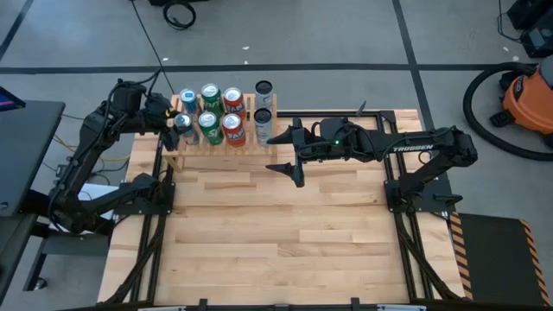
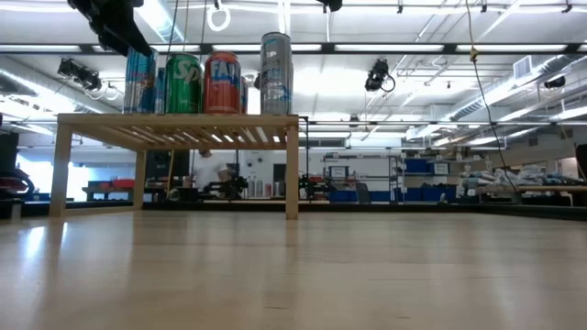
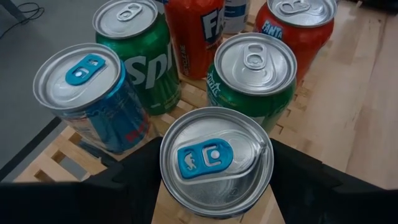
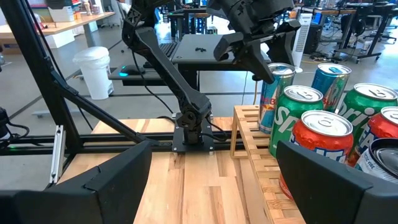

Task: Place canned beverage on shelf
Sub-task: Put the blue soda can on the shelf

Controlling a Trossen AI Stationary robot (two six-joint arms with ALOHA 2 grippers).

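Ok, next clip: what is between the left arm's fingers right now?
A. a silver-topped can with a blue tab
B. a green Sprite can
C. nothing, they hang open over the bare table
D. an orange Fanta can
A. In the left wrist view the dark fingers sit on either side of a blue-tab can over the end of the shelf; the high view shows the left gripper there.
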